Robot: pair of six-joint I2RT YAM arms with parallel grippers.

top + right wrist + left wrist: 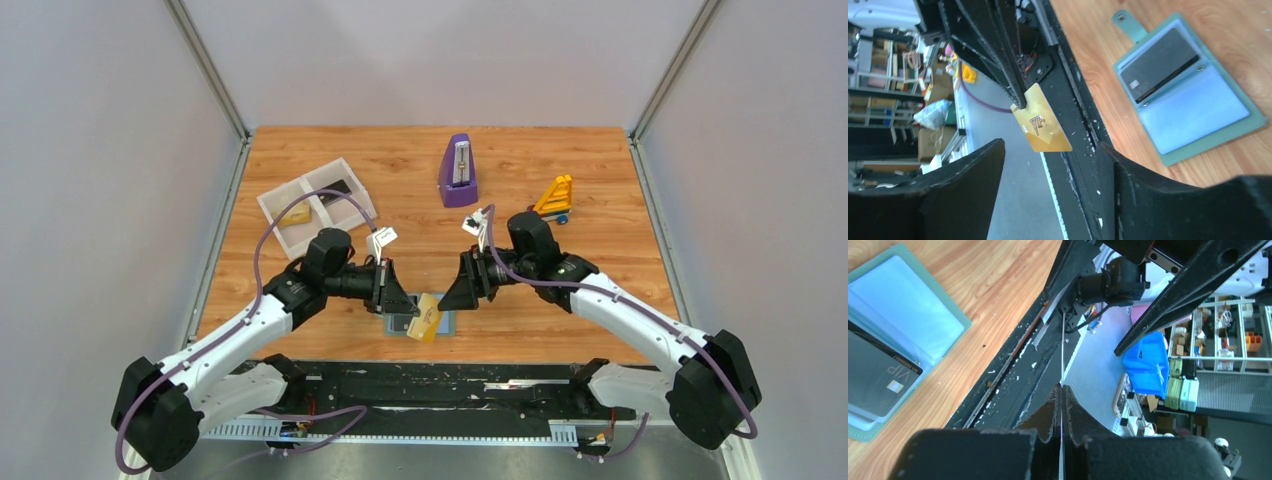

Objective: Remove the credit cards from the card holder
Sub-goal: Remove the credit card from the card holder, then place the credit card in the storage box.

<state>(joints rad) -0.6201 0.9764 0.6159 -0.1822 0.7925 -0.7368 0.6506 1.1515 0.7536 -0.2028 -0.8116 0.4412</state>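
The pale teal card holder [446,325] lies open on the wood near the table's front edge, strap tab pointing left. It shows in the left wrist view [908,315] and the right wrist view [1198,110]. A dark grey-black card [1158,65] marked VIP [878,380] sits in a pocket. My left gripper [405,300] [1062,390] is shut on the yellowish-gold card [428,320] [1043,125], held well above the holder, edge-on [1062,350] in its own view. My right gripper [455,292] [1050,150] is open and empty, facing the gold card close by.
A white two-compartment tray [300,178] with a dark item and a yellow item stands at the back left. A purple metronome [458,172] and a yellow toy [555,197] stand at the back. The black base rail [430,375] runs along the near edge.
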